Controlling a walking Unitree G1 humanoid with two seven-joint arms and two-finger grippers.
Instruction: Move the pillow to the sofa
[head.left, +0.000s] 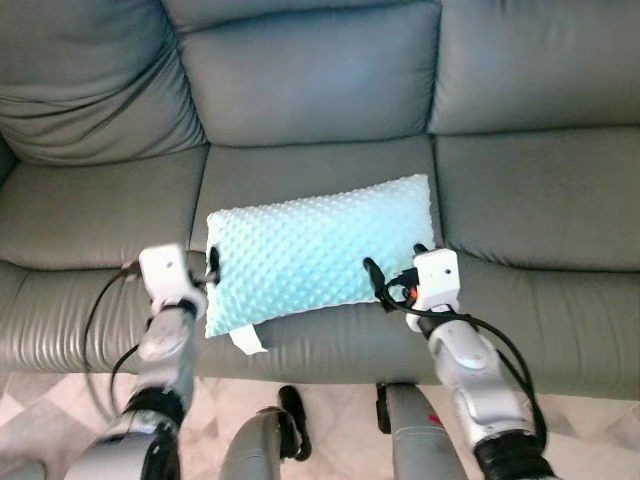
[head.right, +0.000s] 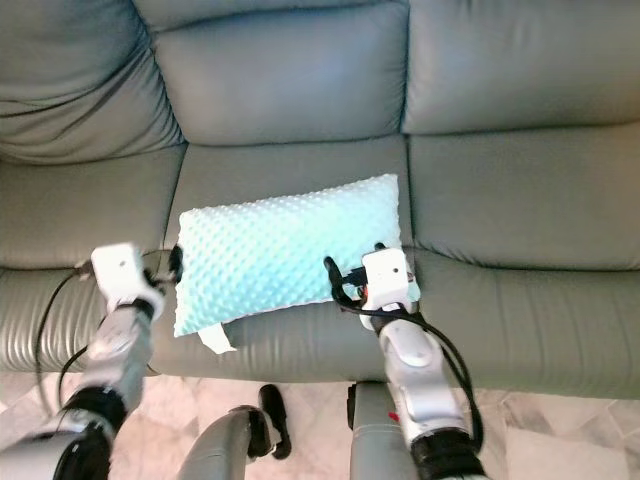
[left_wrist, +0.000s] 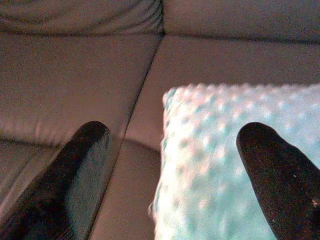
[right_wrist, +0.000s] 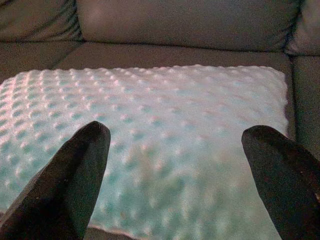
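Here, in the left eye view, a pale turquoise, bumpy-textured rectangular pillow (head.left: 318, 255) lies flat on the middle seat cushion of a grey leather sofa (head.left: 520, 190), its long side running across the seat and slightly tilted, the far right corner highest. A small white tag (head.left: 246, 340) sticks out from its near left corner over the sofa's front edge. The left hand (head.left: 211, 265) sits at the pillow's left short edge, and the right hand (head.left: 378, 283) sits at the near right corner; their fingers stand apart. Pale patterned floor tiles (head.left: 330, 400) show below the sofa front, between the two silver arms.

The right eye view gives the same layout from a slightly shifted angle, with more of the sofa's right seat cushion and more of the right arm's black cable (head.right: 450, 360) in sight.

The left wrist view shows this closer: the left hand's two black fingers (left_wrist: 75, 185) are spread wide apart, one over the bare grey seat beside the seam between cushions, the other over the pillow's dotted surface, with the pillow's edge between them.

The right wrist view shows the right hand's fingers (right_wrist: 70, 185) likewise spread apart above the pillow, which spans the gap between them, nothing gripped.
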